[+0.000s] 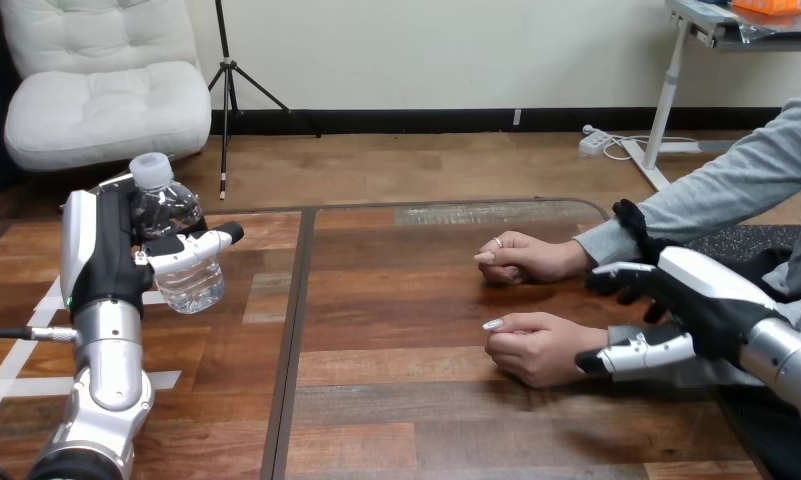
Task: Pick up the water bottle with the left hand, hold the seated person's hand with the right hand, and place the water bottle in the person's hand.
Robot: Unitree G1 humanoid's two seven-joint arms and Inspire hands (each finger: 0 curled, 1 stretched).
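Head view, left side: left hand (108,258) is raised over the left part of the wooden table (396,420), clamped on the water bottle (179,235). A white-shelled finger (191,250) wraps across the front of the bottle at mid-height. Bottle is clear, upright, with its white cap (150,170) on, and is held clear of the table surface.

Head view, right side: the person's far hand (531,257) and near hand (532,346) both rest on the table, loosely curled, close together but apart. Right hand (714,300) is spread at the wrist of the near hand, with its dark fingers (621,280) on the wrist's far side and its thumb (636,355) along the near side. Fingers and thumb are apart, not curled round the wrist; contact with the wrist cannot be told. Bottle and the person's hands are well apart.
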